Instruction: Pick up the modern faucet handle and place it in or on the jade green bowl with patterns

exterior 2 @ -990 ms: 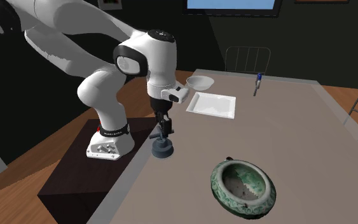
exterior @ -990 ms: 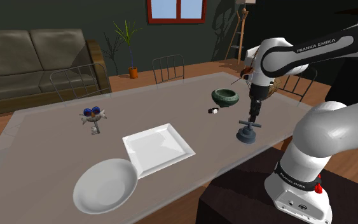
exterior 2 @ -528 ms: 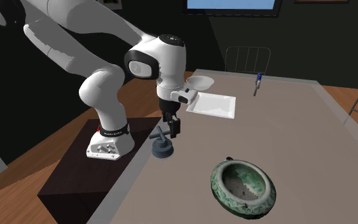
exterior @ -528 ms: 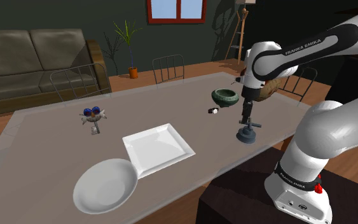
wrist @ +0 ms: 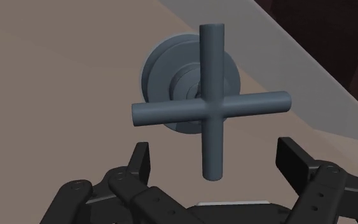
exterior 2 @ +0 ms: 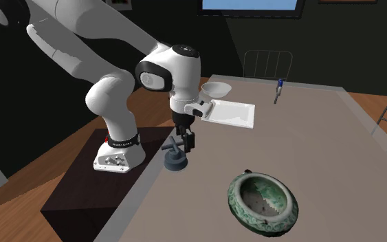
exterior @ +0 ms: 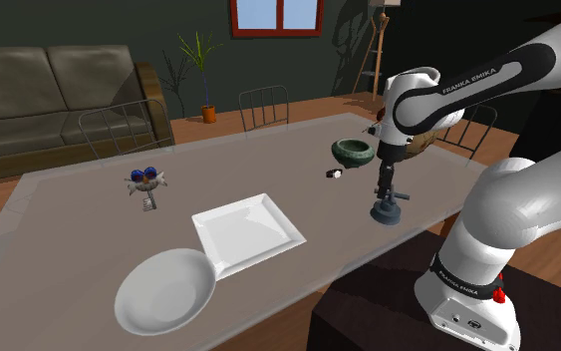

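Your black pincer point(wrist: 217, 156) hangs released just above the grey-blue cross-shaped faucet handle point(wrist: 209, 108), which stands ungrasped near the grey desk's point(exterior 2: 322, 137) edge. Grasping, lifting and carrying it to the patterned green bowl point(exterior 2: 234, 199) are all yet to do.

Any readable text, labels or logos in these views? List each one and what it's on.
"FRANKA EMIKA": on the dark forearm band of the arm, shoulder view.
"FRANKA EMIKA": on the dark ring just above the arm's base, shoulder view.
White lettering on that same ring in the second exterior view: too small to read.
Nothing readable on the things on the table.
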